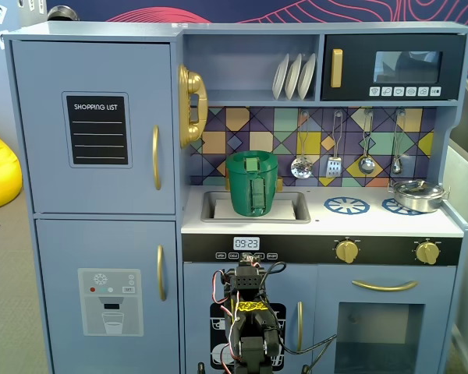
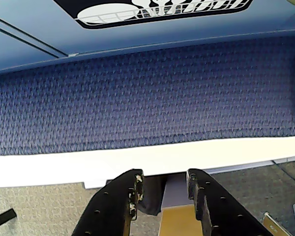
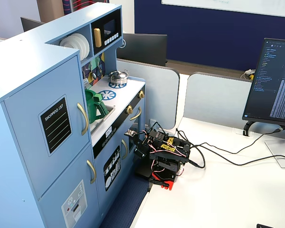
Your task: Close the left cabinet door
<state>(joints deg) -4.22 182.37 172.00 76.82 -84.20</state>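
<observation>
The left cabinet door (image 1: 93,78) is light blue, with a black "SHOPPING LIST" panel (image 1: 97,129) and a curved gold handle (image 1: 156,157). It lies flush with the cabinet front in both fixed views, and shows again from the side (image 3: 33,118). My arm (image 1: 249,312) is folded low in front of the lower middle of the kitchen, far below and right of that door, and sits on the white table (image 3: 218,199). In the wrist view my gripper (image 2: 163,176) is empty, with its black jaws a little apart over the table edge.
Below the task door is a light-blue door with a dispenser graphic (image 1: 109,300). A green pitcher (image 1: 252,183) stands in the sink. A dishwasher-picture door (image 2: 162,10) faces the gripper across a strip of blue carpet (image 2: 137,93). Cables (image 3: 218,161) and a monitor (image 3: 275,80) are on the table.
</observation>
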